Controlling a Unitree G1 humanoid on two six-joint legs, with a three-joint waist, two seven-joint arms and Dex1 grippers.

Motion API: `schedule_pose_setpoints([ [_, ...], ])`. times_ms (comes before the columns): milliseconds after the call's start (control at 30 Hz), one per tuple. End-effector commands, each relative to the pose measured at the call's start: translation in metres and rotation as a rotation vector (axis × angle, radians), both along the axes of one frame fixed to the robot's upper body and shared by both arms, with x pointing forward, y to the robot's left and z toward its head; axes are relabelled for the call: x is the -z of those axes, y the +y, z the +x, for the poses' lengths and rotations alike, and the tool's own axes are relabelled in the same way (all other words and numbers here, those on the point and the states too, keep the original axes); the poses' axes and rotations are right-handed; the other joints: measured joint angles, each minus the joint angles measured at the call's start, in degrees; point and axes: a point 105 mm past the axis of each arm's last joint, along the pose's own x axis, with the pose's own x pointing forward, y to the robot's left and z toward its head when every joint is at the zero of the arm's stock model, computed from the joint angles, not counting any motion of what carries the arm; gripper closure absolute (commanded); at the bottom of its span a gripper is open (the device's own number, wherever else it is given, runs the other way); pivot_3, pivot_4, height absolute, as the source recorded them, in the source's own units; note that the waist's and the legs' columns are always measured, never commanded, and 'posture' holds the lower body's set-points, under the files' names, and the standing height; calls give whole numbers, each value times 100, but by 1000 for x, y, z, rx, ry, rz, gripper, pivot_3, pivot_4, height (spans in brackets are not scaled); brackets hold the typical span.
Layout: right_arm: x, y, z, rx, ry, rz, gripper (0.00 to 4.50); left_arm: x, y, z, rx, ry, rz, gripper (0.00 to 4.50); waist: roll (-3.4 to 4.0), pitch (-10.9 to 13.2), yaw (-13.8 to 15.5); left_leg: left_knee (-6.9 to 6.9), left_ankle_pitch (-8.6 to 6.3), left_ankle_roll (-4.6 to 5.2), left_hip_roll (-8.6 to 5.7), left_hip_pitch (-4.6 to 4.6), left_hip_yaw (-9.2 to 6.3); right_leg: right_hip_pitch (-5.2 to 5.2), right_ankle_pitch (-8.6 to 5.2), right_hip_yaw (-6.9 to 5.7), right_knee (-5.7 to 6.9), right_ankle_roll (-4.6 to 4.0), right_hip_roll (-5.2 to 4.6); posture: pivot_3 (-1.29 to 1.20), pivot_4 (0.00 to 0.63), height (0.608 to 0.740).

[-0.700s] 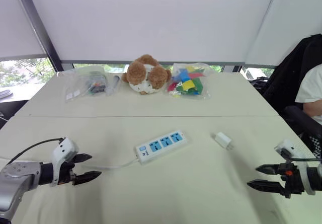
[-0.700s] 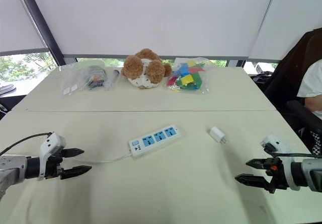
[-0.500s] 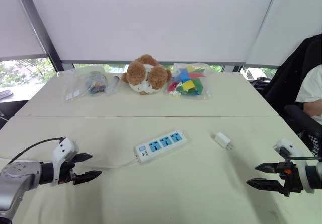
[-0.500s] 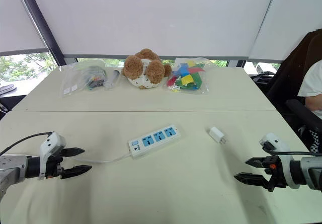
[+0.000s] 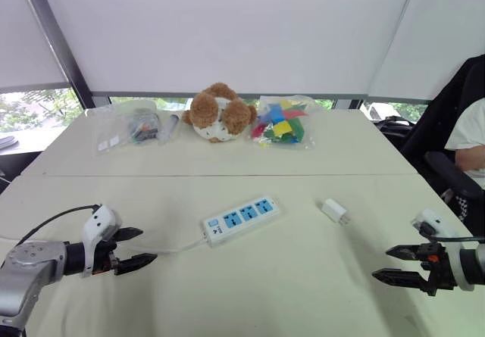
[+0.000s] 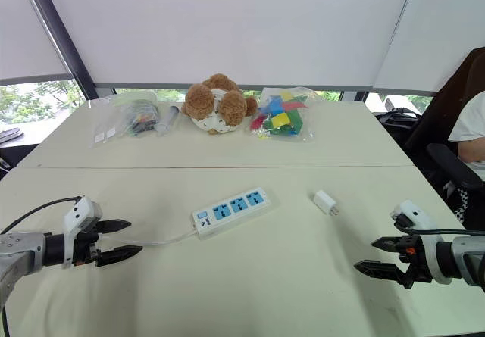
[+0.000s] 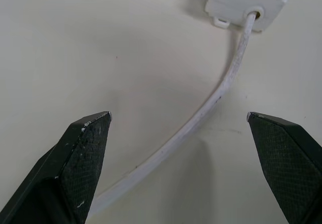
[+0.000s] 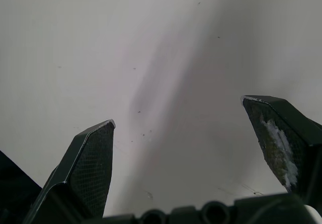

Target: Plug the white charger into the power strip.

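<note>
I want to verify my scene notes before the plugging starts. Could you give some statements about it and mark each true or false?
The white charger is plugged into the power strip. False: it lies loose on the table, to the strip's right.
The right gripper has open, empty jaws. True.
The left gripper clamps the strip's cable. False: its jaws are open, gripping nothing.
A plush toy sits between a clear bag and a bag of coloured blocks at the far side. True.
</note>
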Motion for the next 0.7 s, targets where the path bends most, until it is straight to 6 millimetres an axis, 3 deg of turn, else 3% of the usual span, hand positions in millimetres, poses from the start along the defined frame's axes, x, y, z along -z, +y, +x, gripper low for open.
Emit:
schedule_pose_setpoints([
  [33, -5, 3, 1, -14, -36, -2, 78, -10, -2, 2, 26, -32, 9, 25, 0, 0, 1, 1, 0, 0, 0, 0, 0, 0, 1, 0, 0, 1, 0, 0, 150, 739],
  [200, -7, -1, 0, 0, -50, -2, 78, -18, -13, 8, 78, -56, -1, 25, 0, 0, 11, 6, 0, 0, -1, 0, 0, 2, 3, 0, 5, 6, 1, 0, 150, 739],
  [300, -19, 5, 2, -6, -84, 54, 78, -25, -27, 12, 148, -78, -9, 25, 0, 0, 22, 15, 1, -1, -2, 1, 0, 4, 5, 0, 11, 8, 2, 0, 150, 739],
  [500, -67, 59, 7, -151, -183, 281, 78, -27, -63, 29, 305, -153, -44, 25, 4, -3, -4, 26, 6, -8, -2, 8, -4, 14, 19, 2, 18, 18, 7, 0, 150, 739],
  [700, -64, 91, -2, -228, -160, 298, 78, -9, -86, 44, 349, -204, -77, 25, 2, -6, 36, 25, 8, -8, -3, 8, -15, 19, 30, 0, 22, 37, 10, 0, 150, 739],
])
